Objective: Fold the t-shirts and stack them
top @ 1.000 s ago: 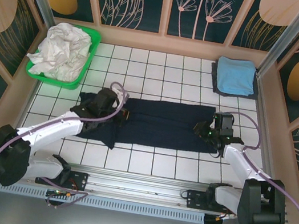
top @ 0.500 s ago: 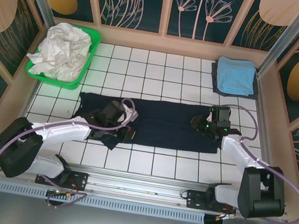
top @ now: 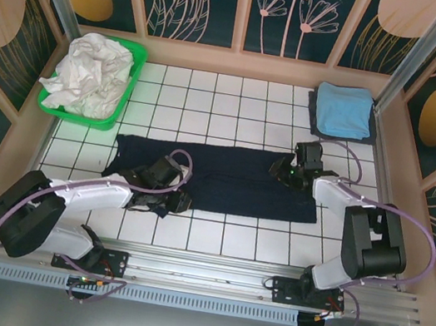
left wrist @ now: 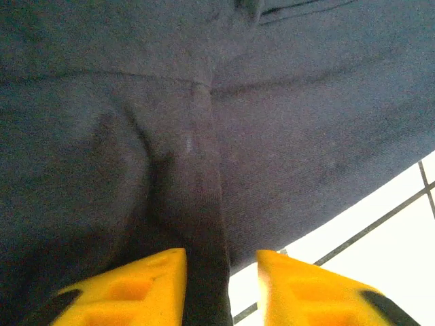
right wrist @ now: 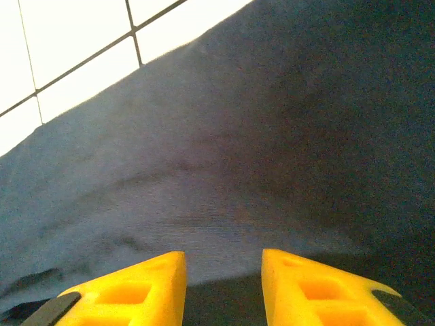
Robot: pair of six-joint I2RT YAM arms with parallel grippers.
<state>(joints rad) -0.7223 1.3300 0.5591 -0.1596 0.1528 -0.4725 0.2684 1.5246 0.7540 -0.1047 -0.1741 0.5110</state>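
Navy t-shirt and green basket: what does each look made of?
Navy t-shirt: soft knit fabric, probably cotton jersey, with a matte finish. The wrist views show a fine ribbed weave, a stitched seam and limp creases.
Green basket: most likely moulded plastic. Its rim is smooth, evenly bright and holds a rigid shape. It is too small to judge the finish further.

**Both arms stretched low, fingers parted**

The left arm lies long and low, reaching forward and toward the middle. The right arm folds at its elbow, its forearm pointing inward. The left gripper and the right gripper each show yellow fingers apart.
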